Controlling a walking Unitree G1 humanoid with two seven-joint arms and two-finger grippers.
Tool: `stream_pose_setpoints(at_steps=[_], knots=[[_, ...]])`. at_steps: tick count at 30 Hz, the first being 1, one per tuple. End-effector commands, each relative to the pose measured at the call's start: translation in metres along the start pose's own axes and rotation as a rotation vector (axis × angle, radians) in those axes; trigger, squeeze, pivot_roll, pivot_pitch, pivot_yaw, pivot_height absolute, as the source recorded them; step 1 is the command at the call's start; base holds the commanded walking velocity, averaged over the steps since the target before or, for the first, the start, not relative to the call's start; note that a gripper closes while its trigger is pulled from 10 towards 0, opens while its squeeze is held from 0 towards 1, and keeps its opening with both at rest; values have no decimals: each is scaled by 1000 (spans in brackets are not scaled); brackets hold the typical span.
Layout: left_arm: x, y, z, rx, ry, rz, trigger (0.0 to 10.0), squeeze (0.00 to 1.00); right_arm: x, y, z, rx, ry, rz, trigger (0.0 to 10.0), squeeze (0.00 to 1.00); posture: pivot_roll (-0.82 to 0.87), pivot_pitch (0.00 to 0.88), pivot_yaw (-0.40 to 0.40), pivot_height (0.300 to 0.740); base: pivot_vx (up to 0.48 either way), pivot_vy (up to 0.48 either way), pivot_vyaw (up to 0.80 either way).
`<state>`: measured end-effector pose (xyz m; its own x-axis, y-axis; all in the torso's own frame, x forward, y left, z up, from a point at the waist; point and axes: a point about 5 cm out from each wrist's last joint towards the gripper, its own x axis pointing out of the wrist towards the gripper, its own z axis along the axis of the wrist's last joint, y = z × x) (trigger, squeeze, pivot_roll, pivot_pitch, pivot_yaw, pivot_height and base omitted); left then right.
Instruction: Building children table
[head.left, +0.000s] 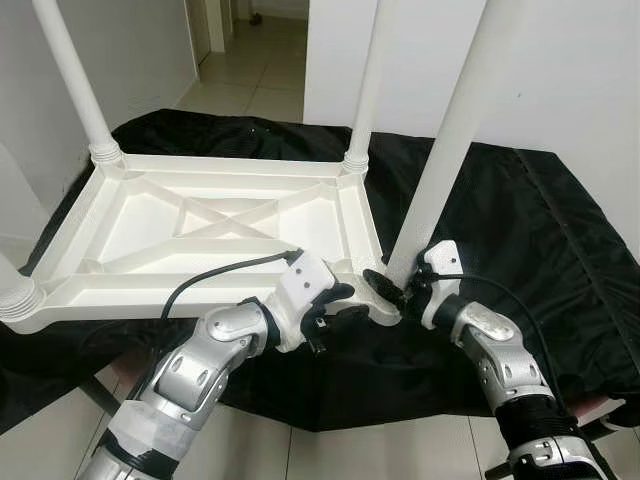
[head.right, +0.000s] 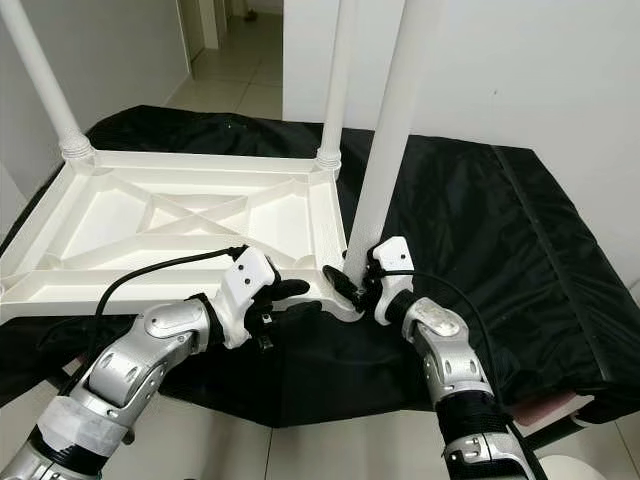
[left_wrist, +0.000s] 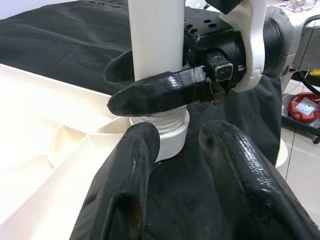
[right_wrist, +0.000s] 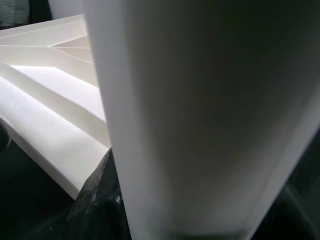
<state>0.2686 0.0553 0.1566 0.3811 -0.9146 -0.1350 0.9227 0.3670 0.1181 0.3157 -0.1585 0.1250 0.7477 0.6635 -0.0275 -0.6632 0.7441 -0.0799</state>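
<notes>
A white plastic table (head.left: 200, 225) lies upside down on a black cloth. Its near right leg (head.left: 450, 130) stands upright in the corner socket (left_wrist: 170, 135). My right gripper (head.left: 395, 290) is shut on this leg just above the socket; one of its fingers (left_wrist: 160, 92) wraps across the leg's front. In the right wrist view the leg (right_wrist: 200, 115) is very close, with the table frame (right_wrist: 50, 100) behind it. My left gripper (head.left: 340, 305) hovers open at the same corner, its fingers (left_wrist: 125, 190) spread on either side of the socket and holding nothing.
Three more legs stand upright: far left (head.left: 75, 80), far right (head.left: 365, 90), near left (head.left: 12, 295). The black cloth (head.left: 540, 230) spreads to the right of the table. White walls flank a tiled hallway (head.left: 255, 60) behind. A red object (left_wrist: 305, 107) lies on the floor.
</notes>
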Motion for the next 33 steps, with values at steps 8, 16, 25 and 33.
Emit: stream_pose_setpoints(at_steps=[8, 16, 25, 33], knots=[[1, 0, 3, 11, -11, -10, 10000, 0, -6, 1, -13, 39, 34, -21, 10000, 0, 61, 0, -56, 740, 0, 0, 0], [1, 1, 4, 9, -18, -1, 10000, 0, -3, 6, -9, 48, -10, -120, 10000, 0, 61, 0, -68, 740, 0, 0, 0], [2, 0, -1, -18, -21, 20, 10000, 0, 9, 25, -22, 107, 56, -435, 10000, 0, 52, 0, -65, 740, 0, 0, 0], [0, 1, 0, -24, -25, 32, 10000, 0, 8, 36, -12, 198, -19, -750, 10000, 0, 31, 0, -70, 740, 0, 0, 0]])
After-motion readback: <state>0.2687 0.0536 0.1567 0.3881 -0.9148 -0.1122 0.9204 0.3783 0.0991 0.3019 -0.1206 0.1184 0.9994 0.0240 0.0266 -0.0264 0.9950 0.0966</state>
